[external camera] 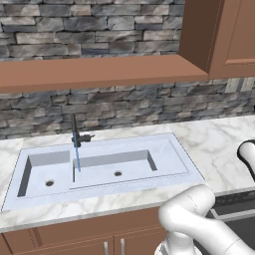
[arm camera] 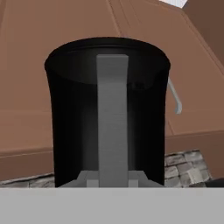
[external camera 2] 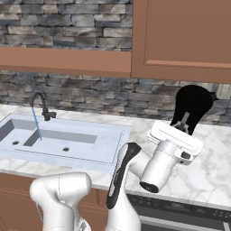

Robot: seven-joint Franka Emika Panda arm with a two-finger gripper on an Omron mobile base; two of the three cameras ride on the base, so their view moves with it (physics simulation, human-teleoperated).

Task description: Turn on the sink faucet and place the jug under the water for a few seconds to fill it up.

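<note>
The gripper [external camera 2: 184,125] is clamped on the small black cylindrical jug [external camera 2: 193,106], lifted above the marble surface [external camera 2: 212,167], well right of the pale double-basin sink [external camera 2: 90,146], where light-blue water [external camera 2: 36,124] streams from the dark gooseneck faucet [external camera 2: 41,104].

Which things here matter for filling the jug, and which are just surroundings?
Belong to the job:
- sink faucet, already running
- water
- sink
- jug, held up in the shut gripper, away from the sink

Just surroundings:
- marble counter
- stone wall
- wooden cabinets
</note>
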